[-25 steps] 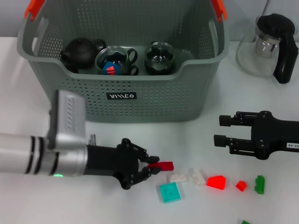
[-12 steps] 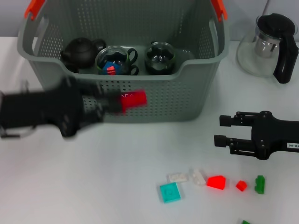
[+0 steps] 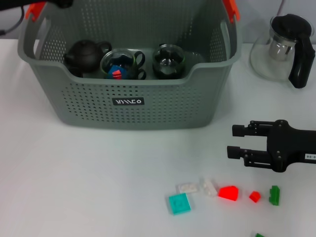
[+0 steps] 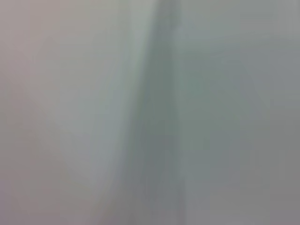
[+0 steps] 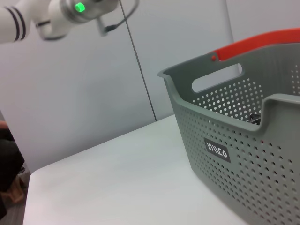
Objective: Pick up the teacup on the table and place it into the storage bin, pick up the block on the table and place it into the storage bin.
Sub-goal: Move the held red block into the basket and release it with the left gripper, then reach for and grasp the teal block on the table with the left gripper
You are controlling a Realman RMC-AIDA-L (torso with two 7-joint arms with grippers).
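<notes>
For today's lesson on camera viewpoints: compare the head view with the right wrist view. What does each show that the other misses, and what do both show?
Only the head view shows the basket's contents: a black teapot and two glass cups. It also shows the glass pot, the loose blocks on the table, and the right gripper, open.

Only the right wrist view shows the green light on the raised left arm.

Both show the grey basket with its black label and orange handle.
</notes>
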